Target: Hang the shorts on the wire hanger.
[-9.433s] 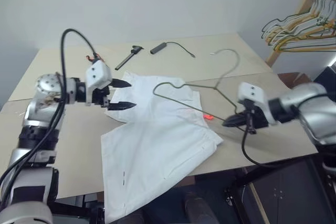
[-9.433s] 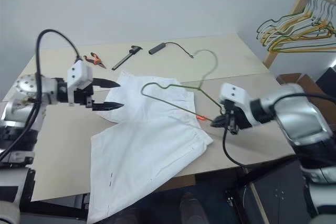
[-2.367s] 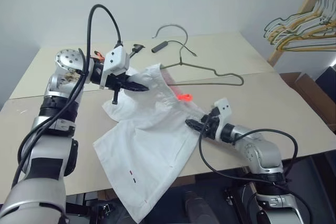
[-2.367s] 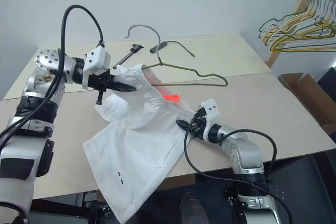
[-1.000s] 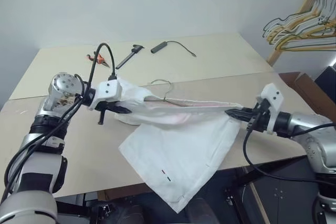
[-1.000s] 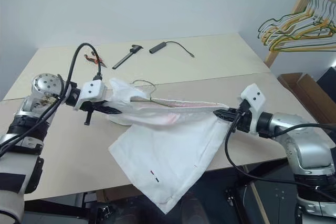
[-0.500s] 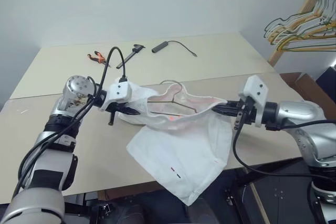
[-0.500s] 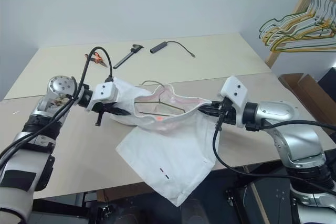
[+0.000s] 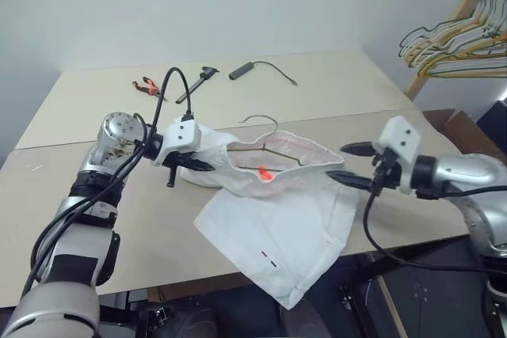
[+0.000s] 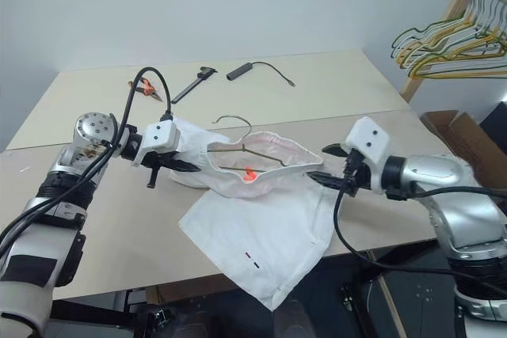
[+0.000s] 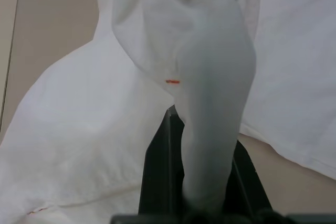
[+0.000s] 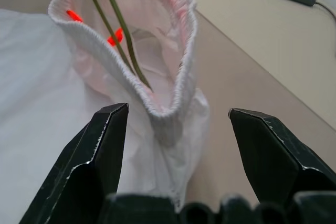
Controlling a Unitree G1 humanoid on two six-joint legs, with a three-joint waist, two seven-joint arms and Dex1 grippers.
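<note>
The left gripper (image 9: 200,167) is clamped on the waistband end of the shorts (image 9: 277,219), fabric bunched between its fingers. The right gripper (image 9: 347,162) stands wide apart and empty, the opposite waistband end just ahead of its tips. The wire hanger (image 9: 261,145) sits inside the open waistband, hook protruding. The fabric appears light, limp and prone to sagging; take hold at the thicker elastic waistband, not the loose legs.
</note>
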